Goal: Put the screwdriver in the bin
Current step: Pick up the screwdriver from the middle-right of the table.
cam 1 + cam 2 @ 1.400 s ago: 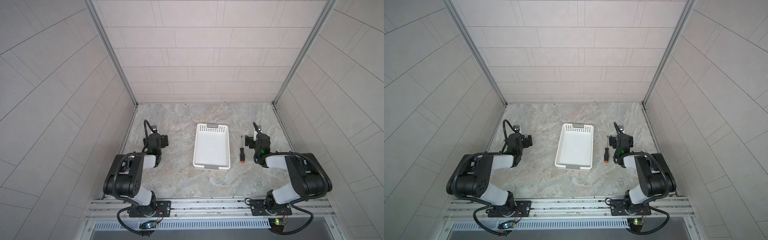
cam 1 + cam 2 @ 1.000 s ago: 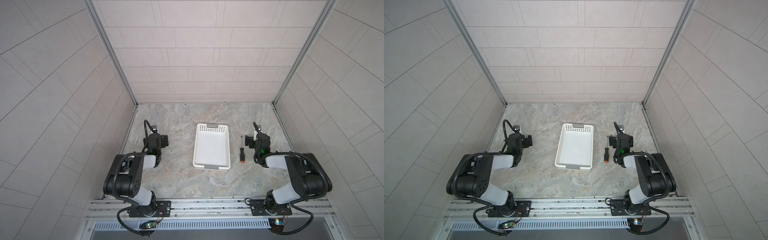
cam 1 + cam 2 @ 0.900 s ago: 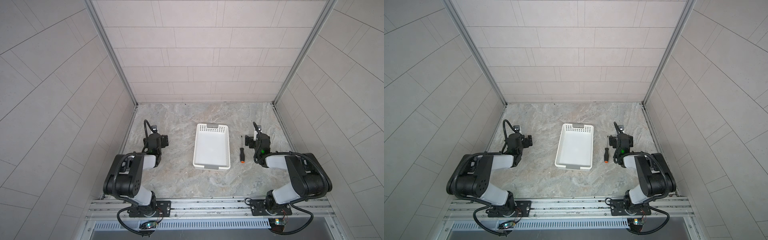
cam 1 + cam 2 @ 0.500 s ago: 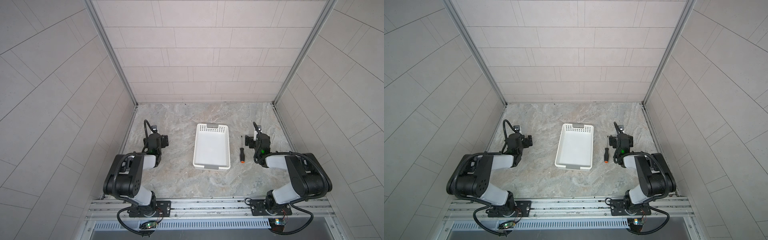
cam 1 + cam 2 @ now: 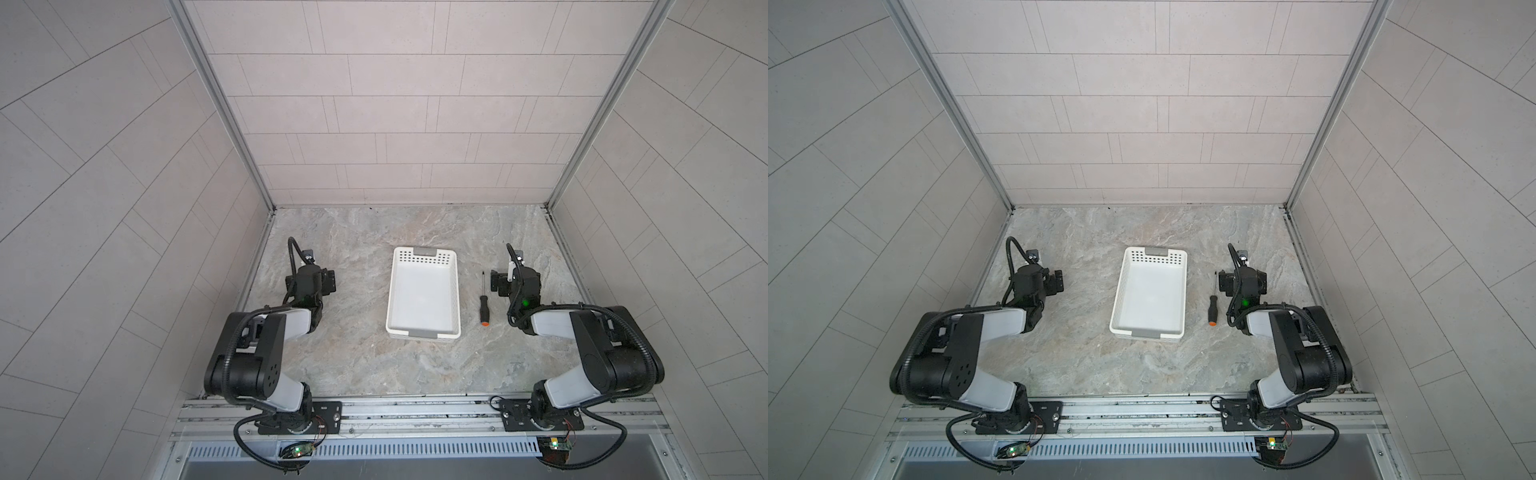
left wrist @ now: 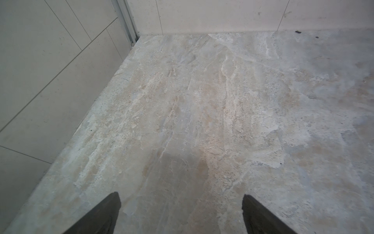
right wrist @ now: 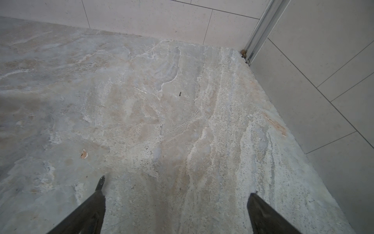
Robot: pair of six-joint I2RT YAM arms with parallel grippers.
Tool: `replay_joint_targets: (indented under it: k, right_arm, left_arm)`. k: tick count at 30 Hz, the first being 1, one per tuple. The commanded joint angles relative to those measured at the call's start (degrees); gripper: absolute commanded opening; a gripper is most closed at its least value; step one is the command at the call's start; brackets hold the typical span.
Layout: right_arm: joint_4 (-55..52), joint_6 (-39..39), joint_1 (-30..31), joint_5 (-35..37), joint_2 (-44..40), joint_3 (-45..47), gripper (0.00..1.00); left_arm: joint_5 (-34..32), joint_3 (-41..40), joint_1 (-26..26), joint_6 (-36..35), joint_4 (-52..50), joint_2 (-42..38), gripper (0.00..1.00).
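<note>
the screwdriver [image 5: 483,301] lies flat on the table [image 5: 374,365] between the bin [image 5: 423,297] and the right gripper [image 7: 176,195], untouched. that gripper sits nearest, jaws apart and empty, likely to grab it. the left gripper [image 6: 180,197] is also apart.

left tool [image 6: 180,196]: jaws wide apart | right tool [image 7: 176,195]: jaws wide apart | both held low

- Even, diffuse light from overhead in both top views; pale matte walls [image 5: 395,104] uniformly bright.
- Faint, soft-edged shadow at the near end of the bin [image 5: 422,299] and beneath both arms.
- Wall lines bowed toward frame edges: wide-angle distortion.
- Wrist views: floor [image 6: 202,101] sharp; dark fingertips [image 6: 105,216] slightly soft, dim shadow between.
</note>
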State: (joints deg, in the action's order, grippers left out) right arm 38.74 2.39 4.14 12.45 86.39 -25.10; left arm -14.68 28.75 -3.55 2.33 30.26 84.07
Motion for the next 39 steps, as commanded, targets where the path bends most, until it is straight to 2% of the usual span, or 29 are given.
replay_joint_targets:
  k: [1,3,7,9,10,13,16,17,20,23,26,30,32,34,39]
  right_arm:
    - [-11.01,1.34,0.80,4.75,-4.80,-4.87,1.00]
    - [-23.84,4.52,0.69,5.61,-8.05,-11.09,1.00]
    - [-30.11,7.10,1.34,0.82,-16.57,-14.26,1.00]
    - [-33.66,9.38,2.04,-1.90,-21.32,-15.22,1.00]
    - [-35.92,10.11,2.50,-3.41,-22.86,-16.04,1.00]
    - [-43.26,6.97,5.00,-8.67,-26.24,-19.21,1.00]
    - [-48.93,5.41,9.00,-6.47,-28.53,-21.35,1.00]
    - [-50.59,5.61,9.86,-6.13,-29.22,-21.75,1.00]
    - [-53.34,10.24,10.18,-9.24,-31.05,-21.73,1.00]
    - [-51.50,11.32,10.18,-16.04,-32.05,-20.05,1.00]
    - [-54.48,14.50,11.38,-12.38,-32.04,-20.78,1.00]
    - [-62.75,19.59,15.31,1.06,-31.60,-22.08,1.00]
    - [-65.98,24.63,15.97,4.64,-31.54,-22.03,0.98]
    - [-68.00,26.45,16.07,3.63,-31.32,-21.26,0.95]
    - [-70.61,27.52,16.51,3.11,-30.17,-18.76,0.95]
  left_arm:
    - [-2.18,6.78,-0.67,2.11,-12.72,-8.32,1.00]
    - [1.50,7.45,-0.70,3.22,-14.63,-14.39,1.00]
    - [7.47,9.73,-0.67,9.66,-23.51,-25.66,1.00]
    - [7.53,11.77,-0.67,16.63,-31.12,-28.81,1.00]
    - [8.28,13.12,-0.66,17.76,-34.62,-29.38,1.00]
    - [16.15,14.80,-0.66,18.63,-39.57,-29.93,1.00]
    - [24.09,14.14,-0.72,19.89,-40.20,-30.26,1.00]
    - [25.01,14.27,-0.76,20.38,-41.96,-30.45,1.00]
    - [21.82,15.89,-0.75,21.32,-49.81,-30.90,1.00]
    - [23.68,13.01,-0.81,20.96,-46.82,-33.13,1.00]
    - [25.70,10.81,-0.93,20.96,-43.46,-34.04,1.00]
    - [24.58,11.58,-0.93,19.83,-44.41,-31.53,1.00]
    - [24.76,11.76,-0.91,19.49,-44.26,-30.24,1.00]
    - [25.28,11.64,-0.94,19.48,-43.61,-29.09,1.00]
    - [26.97,10.80,-0.97,19.71,-41.48,-27.10,1.00]
